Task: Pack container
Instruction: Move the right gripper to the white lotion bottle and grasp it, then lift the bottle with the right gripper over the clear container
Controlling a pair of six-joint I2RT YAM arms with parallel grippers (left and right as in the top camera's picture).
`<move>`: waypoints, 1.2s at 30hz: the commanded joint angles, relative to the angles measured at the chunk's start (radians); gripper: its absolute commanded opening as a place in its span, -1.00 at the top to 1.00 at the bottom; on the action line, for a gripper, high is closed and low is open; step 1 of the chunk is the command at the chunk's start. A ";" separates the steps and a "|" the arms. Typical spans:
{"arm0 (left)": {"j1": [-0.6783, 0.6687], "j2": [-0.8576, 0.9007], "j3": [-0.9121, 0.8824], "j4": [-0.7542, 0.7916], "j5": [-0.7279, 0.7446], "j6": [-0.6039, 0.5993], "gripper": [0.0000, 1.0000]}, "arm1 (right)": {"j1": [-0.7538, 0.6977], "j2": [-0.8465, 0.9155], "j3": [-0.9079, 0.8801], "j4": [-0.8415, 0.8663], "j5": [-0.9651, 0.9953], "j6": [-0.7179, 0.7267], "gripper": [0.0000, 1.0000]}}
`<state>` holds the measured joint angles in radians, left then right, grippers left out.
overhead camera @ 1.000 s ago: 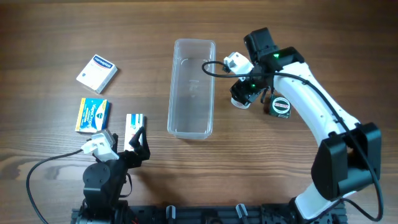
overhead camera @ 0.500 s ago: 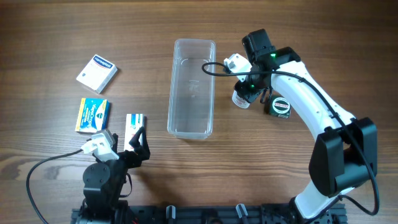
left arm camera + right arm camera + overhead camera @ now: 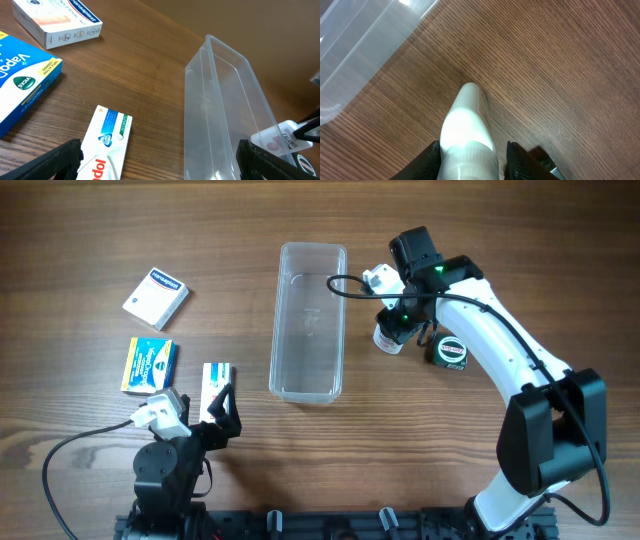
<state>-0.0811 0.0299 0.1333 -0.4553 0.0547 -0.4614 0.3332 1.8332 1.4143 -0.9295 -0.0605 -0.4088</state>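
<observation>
Overhead, white bottle outside container, between right hand's fingers.

Top of white bottle cut off; container corner only.

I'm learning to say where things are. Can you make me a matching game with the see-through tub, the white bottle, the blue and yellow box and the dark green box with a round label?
Things:
1. clear plastic rectangular container
2. white plastic bottle
3. blue and yellow cardboard box
4. dark green box with a round label

Places or states:
A. between the right fingers
B. empty, in the middle of the table
C. on the table, left of the container
D. on the table, right of the bottle

Pairs: 1-B, 2-A, 3-C, 4-D
</observation>
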 commanded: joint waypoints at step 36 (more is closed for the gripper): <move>0.007 -0.003 -0.002 0.003 0.008 0.012 -0.99 | 0.004 0.058 -0.022 0.001 -0.048 0.019 0.35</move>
<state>-0.0811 0.0299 0.1333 -0.4553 0.0547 -0.4614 0.3332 1.8748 1.4071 -0.9329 -0.0891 -0.3904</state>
